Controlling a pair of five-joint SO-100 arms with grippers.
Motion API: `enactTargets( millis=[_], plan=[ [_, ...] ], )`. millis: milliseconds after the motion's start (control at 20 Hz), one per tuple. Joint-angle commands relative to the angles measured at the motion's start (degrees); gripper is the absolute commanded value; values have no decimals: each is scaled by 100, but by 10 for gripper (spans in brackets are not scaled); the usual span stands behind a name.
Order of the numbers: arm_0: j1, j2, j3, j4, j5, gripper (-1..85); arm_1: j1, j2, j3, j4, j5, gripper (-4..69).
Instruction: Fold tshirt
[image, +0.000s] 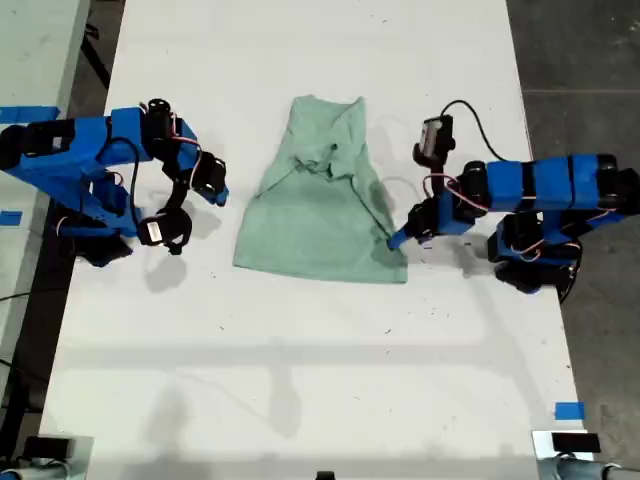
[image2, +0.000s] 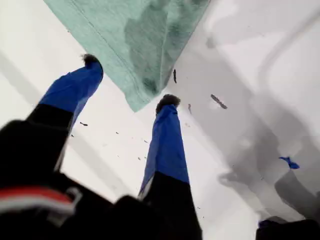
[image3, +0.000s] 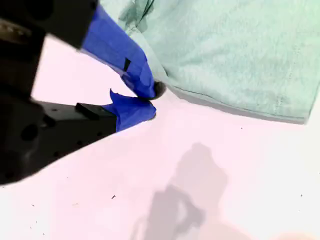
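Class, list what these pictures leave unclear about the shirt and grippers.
Whether my second gripper pinches the tshirt: second wrist view, its fingers cover the hem.
The tshirt's sleeves: exterior view, folded cloth hides them.
My first gripper's base: first wrist view, blurred, cut by the edge.
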Motion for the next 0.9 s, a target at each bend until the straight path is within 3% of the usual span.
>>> enactTargets(
  millis=[0,150,300,400,500,700,850],
  plan=[
    [26,-9,-44,-114,-62,1,-264,-527,229,-870,290,212],
    [35,-9,18,-202,-62,1,-343,-1310,624,-1740,510,180],
    [53,-9,62,-290,-70,1,-264,-1564,633,-1854,536,17],
    [70,-26,62,-325,-70,1,-237,-1450,686,-1881,413,-11],
    [97,-26,70,-325,-79,1,-246,-1380,483,-1477,325,-11],
    [132,-26,70,-369,-97,1,-571,-932,-800,-9,369,-11],
    [141,-53,44,-431,-97,1,-642,-940,-1617,-26,404,-11]
  ],
)
